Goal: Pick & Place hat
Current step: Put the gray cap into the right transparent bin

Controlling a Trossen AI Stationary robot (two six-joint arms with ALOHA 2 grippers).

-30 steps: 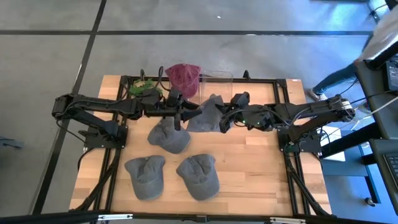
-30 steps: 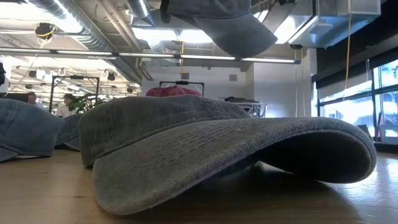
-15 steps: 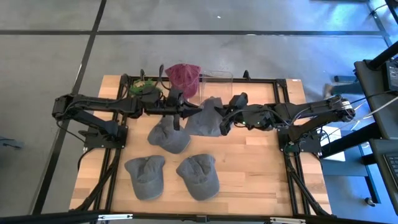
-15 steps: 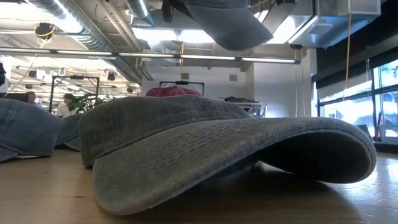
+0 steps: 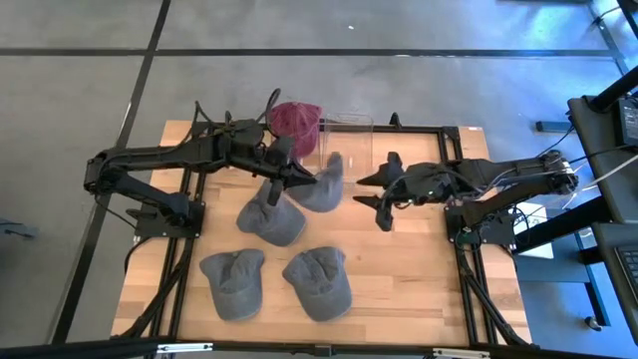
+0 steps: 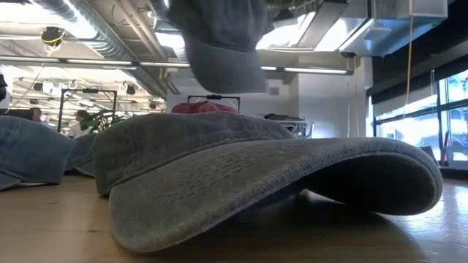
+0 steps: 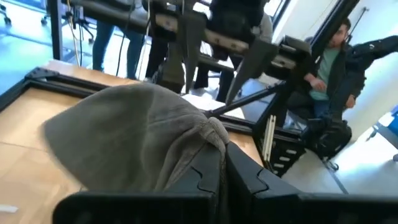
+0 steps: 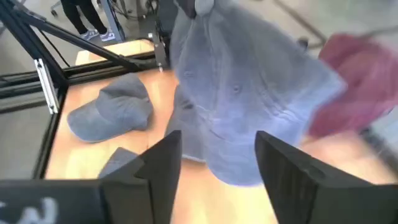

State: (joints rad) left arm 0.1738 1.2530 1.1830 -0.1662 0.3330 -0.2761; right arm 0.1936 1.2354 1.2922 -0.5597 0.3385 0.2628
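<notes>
A grey hat (image 5: pixel 325 185) hangs in the air above the table's middle, with my left gripper (image 5: pixel 302 178) shut on it from the hat's left side. In the low view this hat (image 6: pixel 219 44) dangles with its brim down. My right gripper (image 5: pixel 375 196) stands open just right of the hat, with nothing between its fingers; in its wrist view the hat (image 8: pixel 249 93) hangs in front of it. Three more grey hats lie on the table (image 5: pixel 271 215), (image 5: pixel 234 282), (image 5: pixel 319 282). My left gripper pinches a bunched fold of the hat's cloth (image 7: pixel 210 132) between its two fingers (image 7: pixel 249 177). It comes at the hat from the table's left. The hat is lifted clear of the table and hangs below the fingers, slack.
A dark red hat (image 5: pixel 294 122) sits at the far edge beside a clear container (image 5: pixel 346 130). A green object (image 5: pixel 229 135) lies at the far left. A black frame (image 5: pixel 439 130) runs round the table. People stand in the room beyond.
My left gripper has shut on the grey hat and risen a little toward the far edge. My right gripper has opened, let go of the hat and moved a little toward the table's near edge. The hat has swung from hanging with its brim tipped sideways to hanging brim-down.
</notes>
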